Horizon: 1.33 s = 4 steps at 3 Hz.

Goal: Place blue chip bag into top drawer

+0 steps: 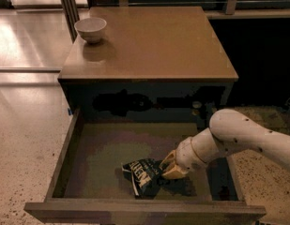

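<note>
The top drawer [64, 161] is pulled wide open below the cabinet, its olive-brown floor showing. The blue chip bag [142, 175], dark navy foil with white lettering, lies low on the drawer floor near the front middle. My gripper [167, 168] reaches in from the right on a white arm, right at the bag's right edge, its tan fingers [172, 171] touching the foil. The bag's right end is hidden behind the fingers.
A small white bowl [90, 29] stands at the back left of the cabinet top [154, 46]. The drawer's front panel [144, 212] runs along the bottom. Speckled floor lies to the left and right.
</note>
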Motion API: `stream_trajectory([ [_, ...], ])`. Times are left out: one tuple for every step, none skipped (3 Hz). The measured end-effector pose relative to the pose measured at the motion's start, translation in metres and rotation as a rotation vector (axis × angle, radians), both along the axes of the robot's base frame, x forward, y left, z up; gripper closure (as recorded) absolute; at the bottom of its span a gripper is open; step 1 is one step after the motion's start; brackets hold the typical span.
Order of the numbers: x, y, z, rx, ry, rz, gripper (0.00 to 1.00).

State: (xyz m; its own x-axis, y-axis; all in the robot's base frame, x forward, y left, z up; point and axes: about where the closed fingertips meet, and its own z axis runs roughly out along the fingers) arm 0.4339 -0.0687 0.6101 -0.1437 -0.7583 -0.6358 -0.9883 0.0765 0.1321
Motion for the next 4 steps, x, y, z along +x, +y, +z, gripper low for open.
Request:
stream_trajectory([
  [-0.0027,0.0000,-0.0017,0.002,0.011,0.001,0.81],
  [-0.0027,0.0000,-0.0017,0.002,0.011,0.002,0.58],
  [-0.0027,0.0000,-0.0017,0.002,0.011,0.002,0.35],
  [-0.0027,0.0000,-0.0017,0.002,0.011,0.002,0.12],
])
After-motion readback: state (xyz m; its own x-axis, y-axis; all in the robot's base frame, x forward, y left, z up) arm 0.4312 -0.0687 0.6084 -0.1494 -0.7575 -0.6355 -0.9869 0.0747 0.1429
